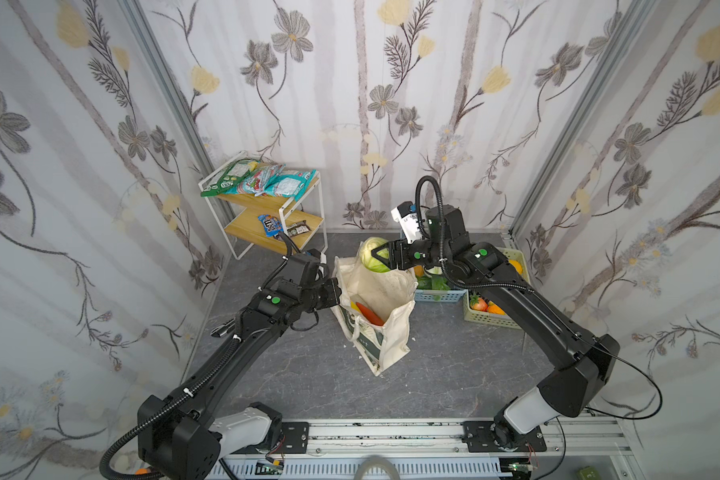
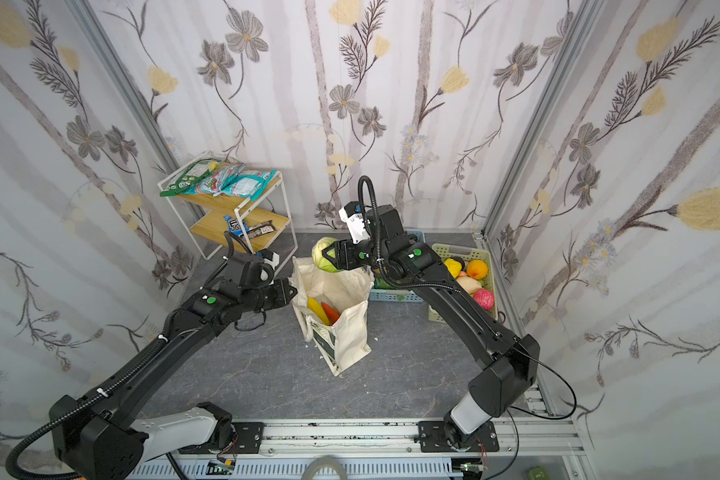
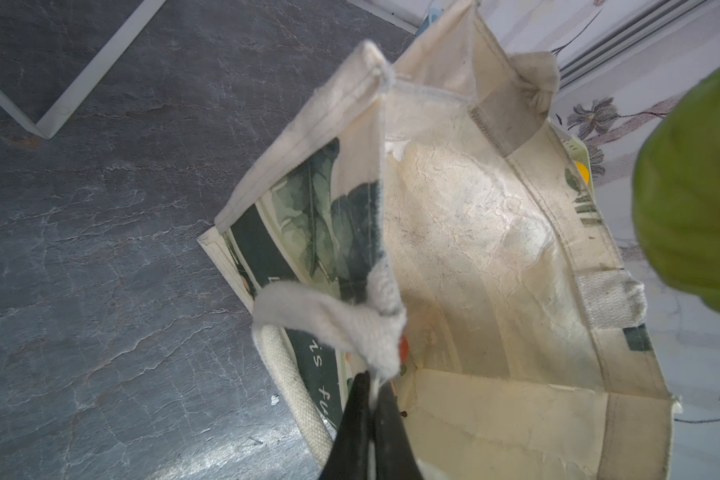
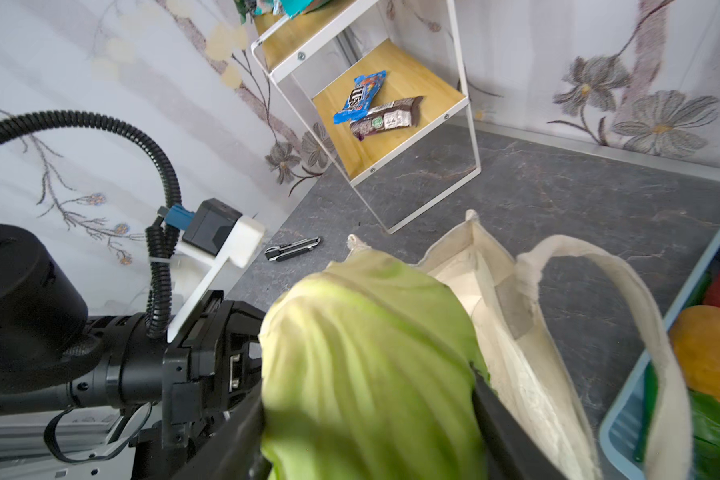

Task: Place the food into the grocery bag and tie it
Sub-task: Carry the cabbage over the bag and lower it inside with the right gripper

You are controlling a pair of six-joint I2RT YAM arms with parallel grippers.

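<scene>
The grocery bag, a cream tote with a dark green band, stands open in the middle of the floor in both top views. My left gripper is shut on its near-left rim by a strap handle, with cloth pinched between the jaws. An orange carrot and a yellow fruit lie inside the bag. My right gripper is shut on a green cabbage and holds it just above the bag's far rim. The cabbage fills the space between the right fingers.
A blue basket with greens and a pale green basket of fruit stand to the right of the bag. A white two-tier rack with snack packets stands at the back left. A small black tool lies on the floor at the left.
</scene>
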